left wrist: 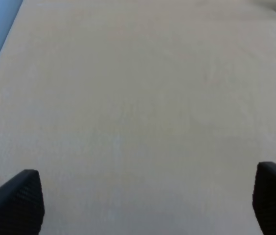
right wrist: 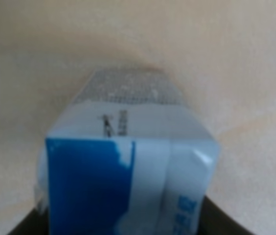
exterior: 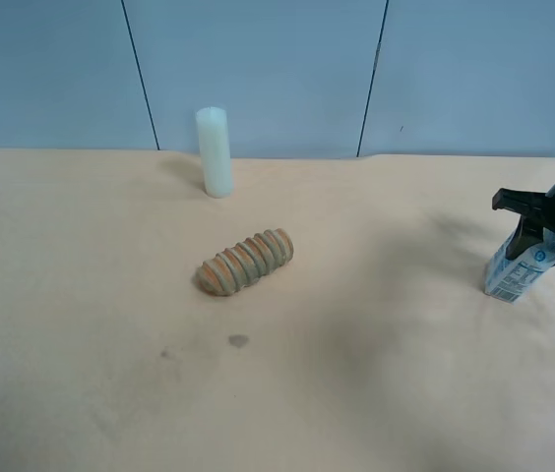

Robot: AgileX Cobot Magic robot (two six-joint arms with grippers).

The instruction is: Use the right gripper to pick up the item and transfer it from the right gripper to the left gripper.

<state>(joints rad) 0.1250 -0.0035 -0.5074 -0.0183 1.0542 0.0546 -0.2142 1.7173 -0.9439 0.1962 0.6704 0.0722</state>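
Observation:
The white-and-blue milk carton [exterior: 517, 271] is at the far right of the table, tilted, with its base at or just above the surface. My right gripper [exterior: 531, 228], with its white block on top, comes in from the exterior high view's right edge and is shut around the carton's upper part. In the right wrist view the carton [right wrist: 128, 166] fills the space between the two dark fingers of the gripper [right wrist: 128, 223]. My left gripper [left wrist: 148, 196] is open and empty over bare table; it is out of the exterior high view.
A ridged brown loaf [exterior: 246, 262] lies near the table's middle. A pale cream cylinder [exterior: 215, 151] stands upright at the back. A small dark stain [exterior: 238, 341] marks the tan table [exterior: 110, 393]. A blue wall runs behind.

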